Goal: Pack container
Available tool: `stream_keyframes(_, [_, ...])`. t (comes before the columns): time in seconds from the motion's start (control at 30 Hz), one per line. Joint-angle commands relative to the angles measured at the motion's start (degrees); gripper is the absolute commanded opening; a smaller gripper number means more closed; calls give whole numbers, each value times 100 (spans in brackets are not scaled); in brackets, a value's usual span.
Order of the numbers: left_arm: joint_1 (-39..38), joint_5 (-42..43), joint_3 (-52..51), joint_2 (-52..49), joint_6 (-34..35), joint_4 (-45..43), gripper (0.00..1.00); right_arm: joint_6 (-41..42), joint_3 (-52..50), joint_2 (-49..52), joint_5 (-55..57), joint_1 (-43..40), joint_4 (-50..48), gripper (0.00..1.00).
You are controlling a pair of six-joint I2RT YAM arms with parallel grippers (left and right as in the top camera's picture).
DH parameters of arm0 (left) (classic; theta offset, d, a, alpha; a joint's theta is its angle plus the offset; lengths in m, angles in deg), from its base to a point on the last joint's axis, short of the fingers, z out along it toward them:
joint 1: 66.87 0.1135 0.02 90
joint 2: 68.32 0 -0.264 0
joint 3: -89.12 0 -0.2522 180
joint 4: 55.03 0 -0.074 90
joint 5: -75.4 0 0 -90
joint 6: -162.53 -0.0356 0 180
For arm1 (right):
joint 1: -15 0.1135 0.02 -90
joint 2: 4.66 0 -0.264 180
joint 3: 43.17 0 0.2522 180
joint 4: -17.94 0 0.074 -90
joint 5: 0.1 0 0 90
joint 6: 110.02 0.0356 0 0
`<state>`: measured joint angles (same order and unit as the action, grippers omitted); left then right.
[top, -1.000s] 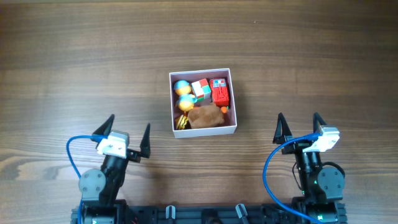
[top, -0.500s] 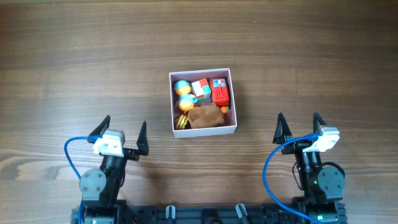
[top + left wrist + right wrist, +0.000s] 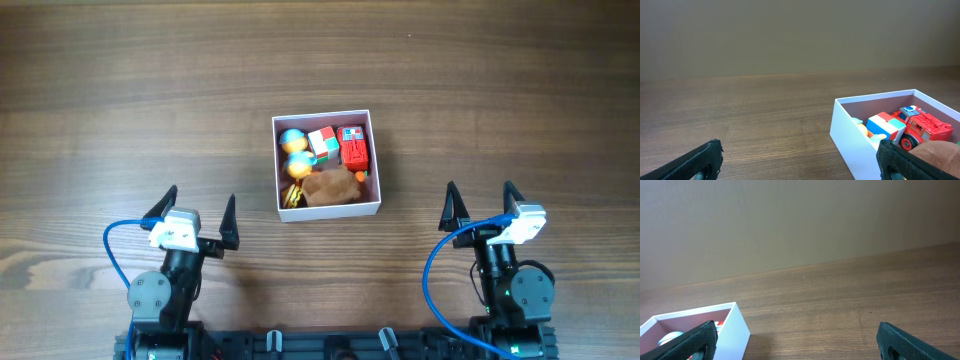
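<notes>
Container (image 3: pixel 335 210) mid-bench (image 3: pixel 120 90), packed with small toys. Thin white walls, probably light, liable to flex or slide if pushed. Best hold: pinch 1 wall at rim, near corner. Both left gripper (image 3: pixel 203 195) and right gripper (image 3: pixel 479 186) spread wide, empty, near side, well apart from box.

Container (image 3: pixel 326 113): on worktop (image 3: pixel 150 80). Inside it: two balls (image 3: pixel 292 138) at left wall, cube (image 3: pixel 321 141) middle, truck (image 3: pixel 353 147) right, soft toy (image 3: pixel 330 187) along near wall. Left tool (image 3: pixel 195 212), right tool (image 3: pixel 478 202): nearer than container, flanking it, well apart.
</notes>
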<state>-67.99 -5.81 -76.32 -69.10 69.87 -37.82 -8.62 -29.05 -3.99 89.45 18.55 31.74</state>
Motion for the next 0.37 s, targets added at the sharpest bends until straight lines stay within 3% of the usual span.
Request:
stream_keyframes(0.0, [-26,-76,-48,61,55,13,100,-81,-7,-46,-94,-20,-24,100])
stream_keyframes(0.33, [-26,-76,-48,61,55,13,100,-79,-7,-46,-94,-20,-24,99])
